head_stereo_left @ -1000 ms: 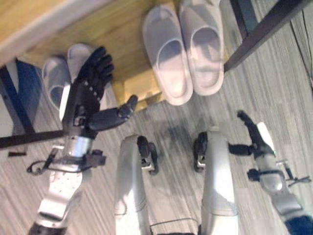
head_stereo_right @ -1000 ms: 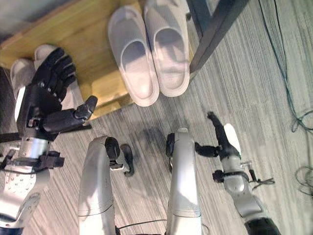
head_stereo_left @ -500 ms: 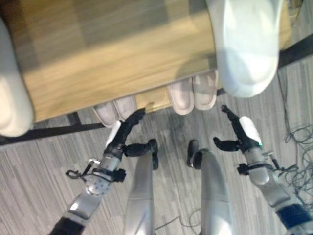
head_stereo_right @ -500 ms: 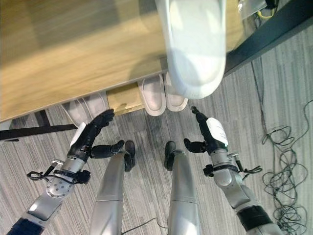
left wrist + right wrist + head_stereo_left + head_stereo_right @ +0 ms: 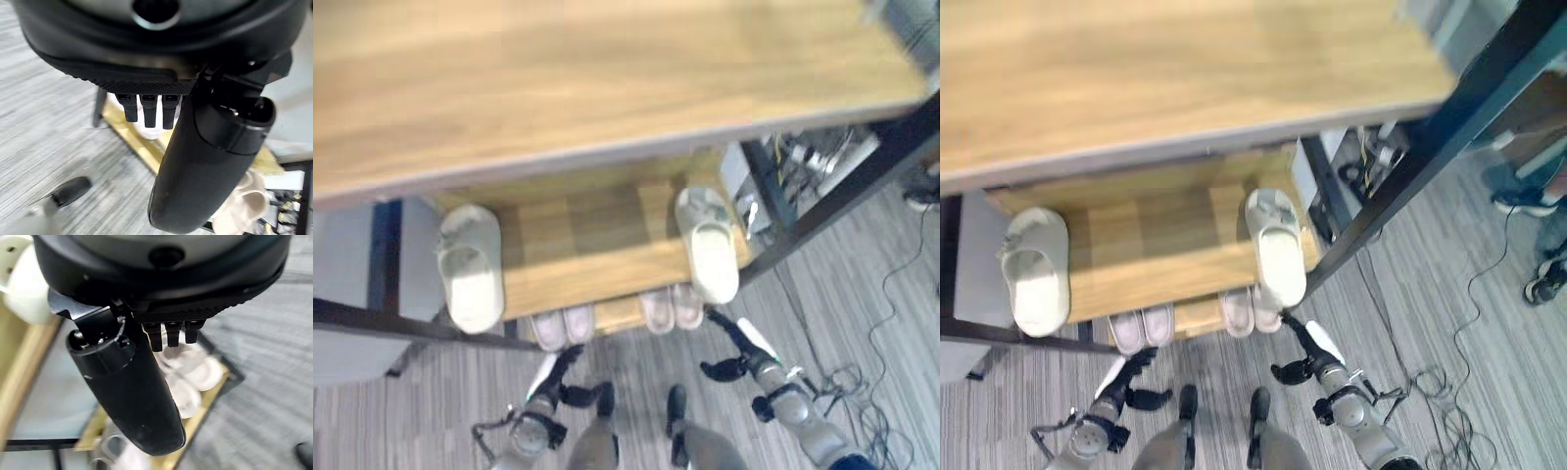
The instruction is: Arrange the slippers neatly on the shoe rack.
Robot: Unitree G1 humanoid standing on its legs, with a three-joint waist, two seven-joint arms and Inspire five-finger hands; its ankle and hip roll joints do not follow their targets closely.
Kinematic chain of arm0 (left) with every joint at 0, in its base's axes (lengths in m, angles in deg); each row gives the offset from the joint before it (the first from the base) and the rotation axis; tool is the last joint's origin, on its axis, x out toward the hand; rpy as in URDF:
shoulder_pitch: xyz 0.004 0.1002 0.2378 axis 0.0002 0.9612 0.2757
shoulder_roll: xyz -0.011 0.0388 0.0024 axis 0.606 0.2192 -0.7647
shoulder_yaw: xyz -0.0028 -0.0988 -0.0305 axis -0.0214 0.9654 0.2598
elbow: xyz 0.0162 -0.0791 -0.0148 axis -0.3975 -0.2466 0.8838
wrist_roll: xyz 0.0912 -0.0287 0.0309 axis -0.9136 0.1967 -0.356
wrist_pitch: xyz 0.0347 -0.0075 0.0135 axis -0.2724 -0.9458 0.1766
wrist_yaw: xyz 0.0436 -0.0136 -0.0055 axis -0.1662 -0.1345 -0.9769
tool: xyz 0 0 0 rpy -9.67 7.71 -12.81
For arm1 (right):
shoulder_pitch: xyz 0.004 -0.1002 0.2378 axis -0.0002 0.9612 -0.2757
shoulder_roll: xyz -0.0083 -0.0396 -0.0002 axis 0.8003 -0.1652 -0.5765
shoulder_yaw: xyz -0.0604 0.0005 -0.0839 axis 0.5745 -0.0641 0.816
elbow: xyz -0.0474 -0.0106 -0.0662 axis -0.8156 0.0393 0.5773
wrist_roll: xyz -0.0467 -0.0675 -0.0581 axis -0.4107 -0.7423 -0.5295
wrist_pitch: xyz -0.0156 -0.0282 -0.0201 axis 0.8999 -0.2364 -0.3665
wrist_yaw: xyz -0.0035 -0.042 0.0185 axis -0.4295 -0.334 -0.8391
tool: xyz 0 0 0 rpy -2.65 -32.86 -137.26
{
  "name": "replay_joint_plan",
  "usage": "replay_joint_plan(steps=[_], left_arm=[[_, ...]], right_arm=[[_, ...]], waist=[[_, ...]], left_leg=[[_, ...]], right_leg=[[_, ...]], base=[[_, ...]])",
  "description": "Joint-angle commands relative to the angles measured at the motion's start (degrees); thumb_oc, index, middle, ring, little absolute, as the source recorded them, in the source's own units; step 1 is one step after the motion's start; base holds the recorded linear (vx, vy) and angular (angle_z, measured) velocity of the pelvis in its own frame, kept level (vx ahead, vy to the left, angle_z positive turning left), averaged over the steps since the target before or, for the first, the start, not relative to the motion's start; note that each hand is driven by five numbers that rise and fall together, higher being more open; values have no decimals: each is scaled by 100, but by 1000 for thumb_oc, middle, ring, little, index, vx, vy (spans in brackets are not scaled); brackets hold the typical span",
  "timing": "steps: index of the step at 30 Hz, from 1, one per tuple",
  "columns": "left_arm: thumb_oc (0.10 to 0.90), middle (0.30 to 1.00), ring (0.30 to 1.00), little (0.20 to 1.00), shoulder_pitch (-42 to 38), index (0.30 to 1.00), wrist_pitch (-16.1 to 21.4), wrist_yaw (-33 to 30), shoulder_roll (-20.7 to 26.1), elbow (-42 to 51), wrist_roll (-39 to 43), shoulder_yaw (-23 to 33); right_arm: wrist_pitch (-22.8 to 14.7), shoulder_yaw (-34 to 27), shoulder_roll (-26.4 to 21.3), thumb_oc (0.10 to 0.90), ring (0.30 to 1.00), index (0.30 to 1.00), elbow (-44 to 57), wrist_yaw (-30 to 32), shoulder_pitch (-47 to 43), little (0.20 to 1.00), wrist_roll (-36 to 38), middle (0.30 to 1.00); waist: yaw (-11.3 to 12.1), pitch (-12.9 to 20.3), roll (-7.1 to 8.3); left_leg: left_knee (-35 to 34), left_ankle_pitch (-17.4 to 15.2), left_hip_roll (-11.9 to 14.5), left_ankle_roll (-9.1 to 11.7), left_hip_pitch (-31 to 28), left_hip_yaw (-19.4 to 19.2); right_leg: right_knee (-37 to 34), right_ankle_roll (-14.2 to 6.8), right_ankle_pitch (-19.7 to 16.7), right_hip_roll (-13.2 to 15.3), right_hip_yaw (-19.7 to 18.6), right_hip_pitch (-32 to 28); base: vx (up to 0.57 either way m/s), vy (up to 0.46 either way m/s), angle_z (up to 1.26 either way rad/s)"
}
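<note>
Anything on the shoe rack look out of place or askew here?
Yes. On the middle shelf two white slippers sit far apart, one at the left end, one at the right end, both overhanging the front edge. The two pairs on the bottom shelf sit side by side.

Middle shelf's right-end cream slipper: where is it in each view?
Left eye: cream slipper, right end of middle shelf.
Right eye: same spot, beside dark post.
Right wrist: pale rounded shape past the thumb's base, probably it.
Left wrist: beige shape, possibly it.
Landmark: dark post.
</note>
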State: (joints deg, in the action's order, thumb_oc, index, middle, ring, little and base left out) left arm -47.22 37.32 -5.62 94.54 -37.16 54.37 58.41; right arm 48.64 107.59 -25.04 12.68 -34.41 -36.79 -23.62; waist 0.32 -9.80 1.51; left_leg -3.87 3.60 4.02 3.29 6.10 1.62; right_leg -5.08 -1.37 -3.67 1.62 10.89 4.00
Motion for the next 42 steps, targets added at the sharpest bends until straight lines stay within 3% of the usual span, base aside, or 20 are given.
replay_joint_plan(steps=[1,11,20,26,30,36,42], left_arm=[[800,900,900,900,-229,900,174,-50,-69,-281,-284,-99],[800,900,900,900,-346,900,143,-222,-411,-939,-535,-275],[800,900,900,900,-347,900,96,-277,-517,-1017,-518,-365],[800,900,900,900,-220,900,107,-349,-541,-909,-527,-370],[800,900,900,900,-131,900,123,-328,-527,-847,-569,-435],[800,900,900,900,-85,900,144,-268,-422,-811,-580,-465],[800,900,900,900,-115,900,121,-181,-354,-900,-592,-437]], right_arm=[[-327,194,39,800,900,900,424,-393,-14,900,435,900],[-373,763,112,800,900,900,1715,-704,-433,900,681,900],[-453,649,33,800,900,900,2856,-544,-945,900,1074,900],[-533,270,-310,800,900,900,3129,247,-1537,900,-364,900],[-381,146,-650,800,900,900,2921,749,-2264,900,-1501,900],[-68,80,-1202,800,900,900,2134,1108,-2911,900,-2272,900],[133,78,-1652,800,900,900,1561,1143,-3226,900,-2593,900]], waist=[[154,457,-60],[272,695,-96],[289,764,-109],[359,832,-72],[471,843,-1],[572,823,130],[596,805,243]], left_leg=[[-113,228,-5,226,118,175],[-113,216,-58,248,-258,166],[-113,112,-65,216,-468,132],[-113,23,-53,174,-551,145],[-113,-19,-61,146,-555,168],[-113,-65,-88,116,-539,217],[-113,-111,-107,94,-512,217]], right_leg=[[360,-377,647,43,187,-47],[53,-377,599,33,174,-601],[20,-388,620,43,112,-767],[12,-402,651,63,116,-865],[14,-425,669,68,151,-885],[42,-446,678,99,249,-904],[50,-476,652,142,280,-869]], base=[[121,-17,4],[35,-2,3],[14,6,0],[31,22,0],[31,31,1],[25,31,8],[13,24,9]])
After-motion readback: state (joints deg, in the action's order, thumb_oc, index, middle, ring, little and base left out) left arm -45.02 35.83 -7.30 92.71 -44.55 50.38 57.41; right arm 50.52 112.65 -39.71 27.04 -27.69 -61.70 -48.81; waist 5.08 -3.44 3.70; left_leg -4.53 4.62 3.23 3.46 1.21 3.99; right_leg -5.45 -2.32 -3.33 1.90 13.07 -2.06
